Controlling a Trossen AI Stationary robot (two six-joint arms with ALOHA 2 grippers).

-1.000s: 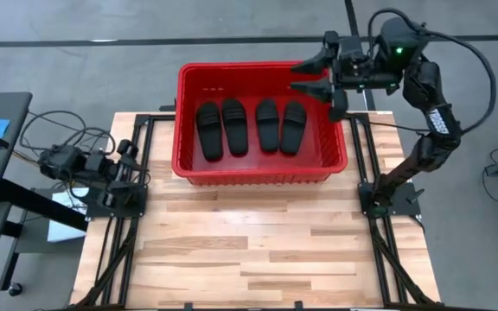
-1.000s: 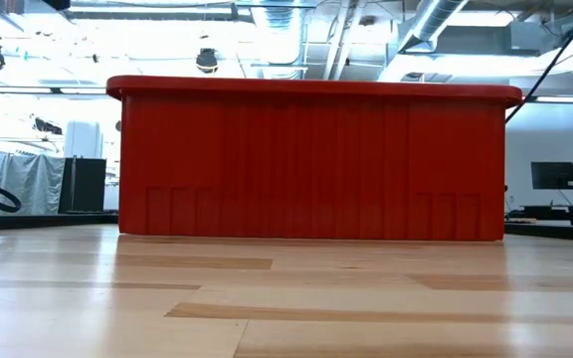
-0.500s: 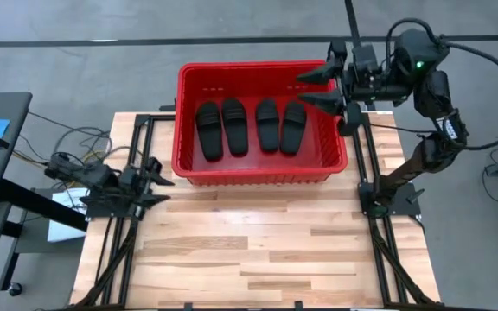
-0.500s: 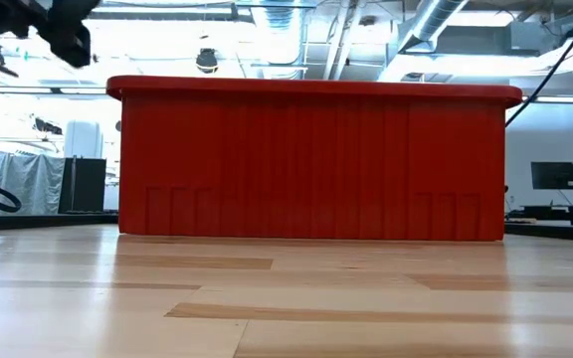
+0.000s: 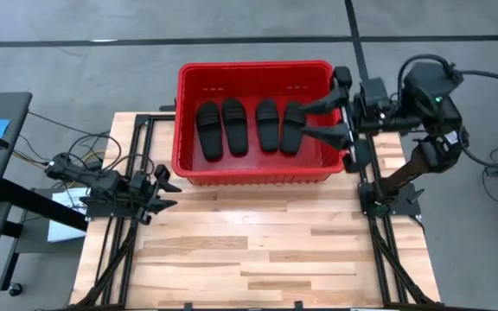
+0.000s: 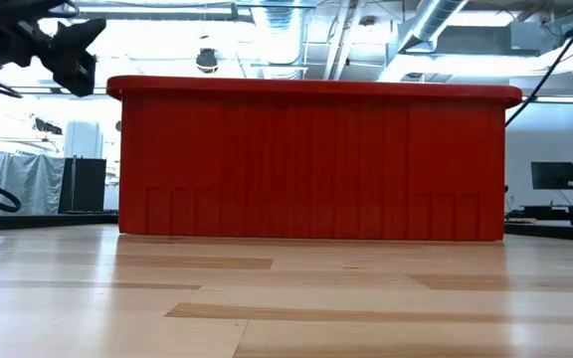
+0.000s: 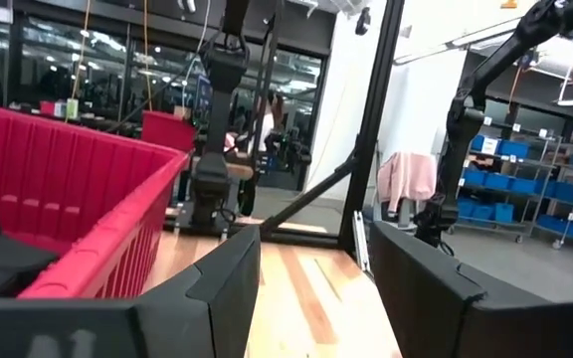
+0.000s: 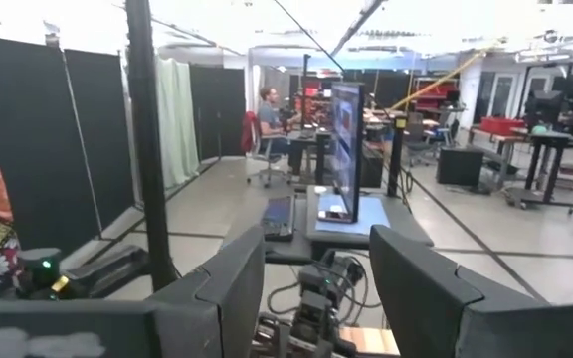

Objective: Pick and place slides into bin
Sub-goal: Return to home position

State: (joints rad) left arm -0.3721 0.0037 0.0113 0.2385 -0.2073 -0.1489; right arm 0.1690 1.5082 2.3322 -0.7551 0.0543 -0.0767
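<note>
All four slides (image 5: 236,125) sit in the bin (image 5: 258,176) at the tabletop (image 5: 258,250) far edge. Empty right claw (image 5: 306,122) released above bin's right wall; left claw (image 5: 166,188) released by left edge. We judge homing: next, park both arms.

Both arms are matte black, built of blocky jointed links. The right arm (image 5: 429,108) shows a small green light (image 5: 440,101) and a thick black cable (image 5: 482,76). The left arm (image 5: 102,183) trails thin wires (image 5: 63,147). The left hand (image 5: 167,189) and right hand (image 5: 308,121) each have two tapered black fingers (image 5: 325,104).
</note>
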